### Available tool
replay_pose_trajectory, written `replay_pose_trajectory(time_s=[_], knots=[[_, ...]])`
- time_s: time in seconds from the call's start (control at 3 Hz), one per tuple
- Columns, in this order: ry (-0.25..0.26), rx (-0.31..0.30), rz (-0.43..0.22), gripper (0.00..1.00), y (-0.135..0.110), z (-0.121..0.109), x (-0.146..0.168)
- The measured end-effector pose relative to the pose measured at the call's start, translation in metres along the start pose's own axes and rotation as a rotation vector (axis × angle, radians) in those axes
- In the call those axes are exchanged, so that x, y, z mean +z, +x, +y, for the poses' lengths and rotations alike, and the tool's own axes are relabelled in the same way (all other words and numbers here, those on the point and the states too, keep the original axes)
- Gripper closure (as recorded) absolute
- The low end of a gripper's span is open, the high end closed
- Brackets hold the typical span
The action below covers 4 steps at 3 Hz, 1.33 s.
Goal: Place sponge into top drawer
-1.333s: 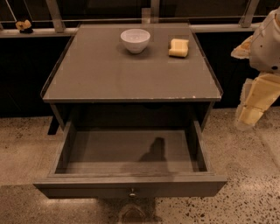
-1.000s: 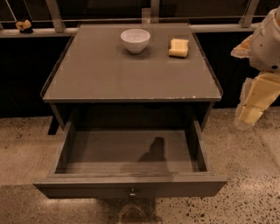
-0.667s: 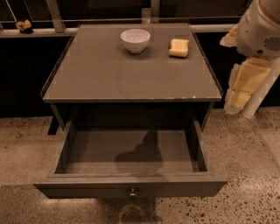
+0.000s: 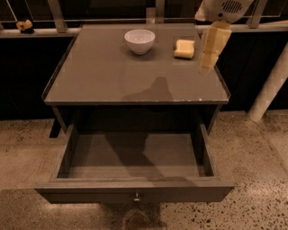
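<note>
Sponge [image 4: 185, 48]: pale yellow block lying flat on the tabletop [image 4: 103, 76], close to the far right corner, a little in from the right edge. Nothing is touching it.

White bowl [image 4: 139, 41]: upright, left of the sponge, near the middle of the far edge, clearly apart from it.

Gripper [image 4: 206, 67]: cream-yellow, pointing down, hanging over the right edge of the tabletop just right of the sponge. It is not in contact with the sponge and carries nothing. Cannot tell whether it is open or closed. A white arm housing [image 4: 225, 8] sits above it, past the far right corner.

A dark shadow [image 4: 153, 92] falls on the tabletop toward the near edge, about midway along it.

Top drawer [image 4: 189, 192]: pulled well out below the near edge of the tabletop, with the inside visible from above. The flat front panel is nearest the camera, and a small round knob [image 4: 136, 196] sits at its centre. The sponge is not in it.

Small yellow lump [image 4: 24, 25] with a dark base sits on a ledge [image 4: 40, 32] beyond the far left corner. Speckled floor [image 4: 256, 179] lies below. A pale pole [image 4: 270, 90] leans past the right edge.
</note>
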<state>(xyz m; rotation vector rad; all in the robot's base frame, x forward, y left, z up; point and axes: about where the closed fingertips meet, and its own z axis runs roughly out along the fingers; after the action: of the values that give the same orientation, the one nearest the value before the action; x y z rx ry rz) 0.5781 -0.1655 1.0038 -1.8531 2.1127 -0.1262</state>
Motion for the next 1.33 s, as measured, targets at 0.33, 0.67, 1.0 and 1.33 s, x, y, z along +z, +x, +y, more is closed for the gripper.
replay_pose_trajectory(time_s=[0.33,0.67,1.0,1.33], knots=[[-0.017,0.033,-0.033,0.0,-0.017,-0.048,0.032],[-0.012,0.107,-0.073,0.0,-0.021,-0.087,0.059],[0.065,0.111,-0.115,0.0,-0.028,-0.11,0.049],[0.087,0.111,-0.128,0.0,-0.032,-0.118,0.052]])
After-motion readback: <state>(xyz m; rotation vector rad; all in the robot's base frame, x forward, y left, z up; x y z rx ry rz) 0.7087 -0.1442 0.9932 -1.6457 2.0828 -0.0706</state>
